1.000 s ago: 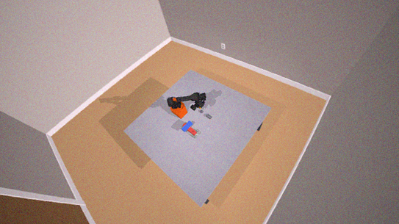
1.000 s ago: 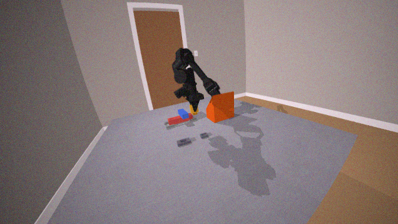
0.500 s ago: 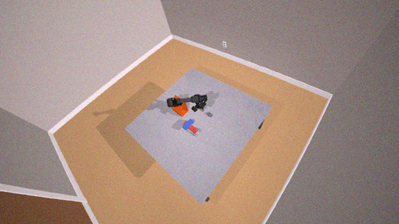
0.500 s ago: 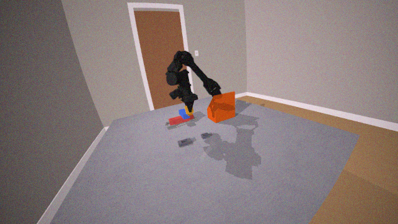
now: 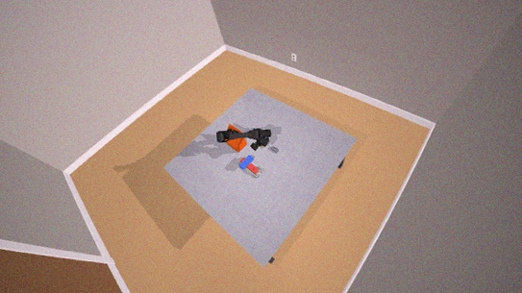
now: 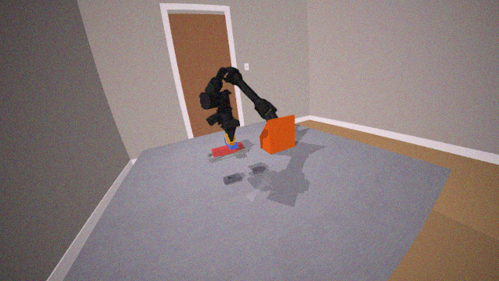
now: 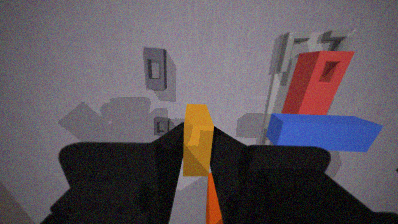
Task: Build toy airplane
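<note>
The red fuselage [image 5: 253, 169] [image 6: 220, 151] [image 7: 309, 86] lies along the pale grey jig [image 7: 285, 56]. The blue wing [image 5: 246, 162] [image 6: 234, 146] [image 7: 320, 133] lies crosswise on top of it; its tab is hidden. An open socket [image 7: 329, 71] shows at the fuselage's far end in the wrist view. My gripper [image 6: 231, 140] [image 7: 195, 127] is shut on the yellow-orange tail fin [image 6: 227, 136] [image 7: 196, 117]. It holds the fin above the table, left of the fuselage and wing in the wrist view and apart from both. In the exterior view it overlaps the wing by line of sight.
Two dark grey holders, a larger one [image 6: 233, 178] [image 7: 148, 82] and a smaller one [image 6: 258, 169] [image 7: 156, 126], stand on the table beside the jig. A tall orange block [image 5: 239, 145] [image 6: 283, 135] [image 7: 213, 205] stands near the arm's base.
</note>
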Controlling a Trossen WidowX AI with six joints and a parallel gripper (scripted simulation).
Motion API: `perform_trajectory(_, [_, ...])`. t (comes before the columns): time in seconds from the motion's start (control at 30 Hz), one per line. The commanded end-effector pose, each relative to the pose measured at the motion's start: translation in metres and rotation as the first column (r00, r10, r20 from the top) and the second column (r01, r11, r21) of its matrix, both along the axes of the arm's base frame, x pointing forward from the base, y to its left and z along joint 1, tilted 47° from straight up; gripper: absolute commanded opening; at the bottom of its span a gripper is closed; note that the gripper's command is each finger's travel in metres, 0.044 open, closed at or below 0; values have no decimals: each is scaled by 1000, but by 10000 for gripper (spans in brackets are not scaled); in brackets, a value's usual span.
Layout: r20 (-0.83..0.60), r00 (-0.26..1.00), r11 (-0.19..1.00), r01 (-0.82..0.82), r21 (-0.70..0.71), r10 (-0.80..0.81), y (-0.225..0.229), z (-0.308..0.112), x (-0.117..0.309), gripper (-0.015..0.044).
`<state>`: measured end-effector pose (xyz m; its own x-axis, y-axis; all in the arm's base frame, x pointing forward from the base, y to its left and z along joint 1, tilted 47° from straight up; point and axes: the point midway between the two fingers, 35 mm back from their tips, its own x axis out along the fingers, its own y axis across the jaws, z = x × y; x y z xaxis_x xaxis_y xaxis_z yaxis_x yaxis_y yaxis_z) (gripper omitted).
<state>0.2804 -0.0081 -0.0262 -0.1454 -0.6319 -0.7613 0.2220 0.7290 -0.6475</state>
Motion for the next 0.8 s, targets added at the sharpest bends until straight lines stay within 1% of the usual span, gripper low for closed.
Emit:
perform_trajectory(0.0, [5,1000,1000,-8,0,8,-10,7,6,0])
perform_trajectory(0.77, [4,1000,999,-29,-21,29,-65,41,20,0])
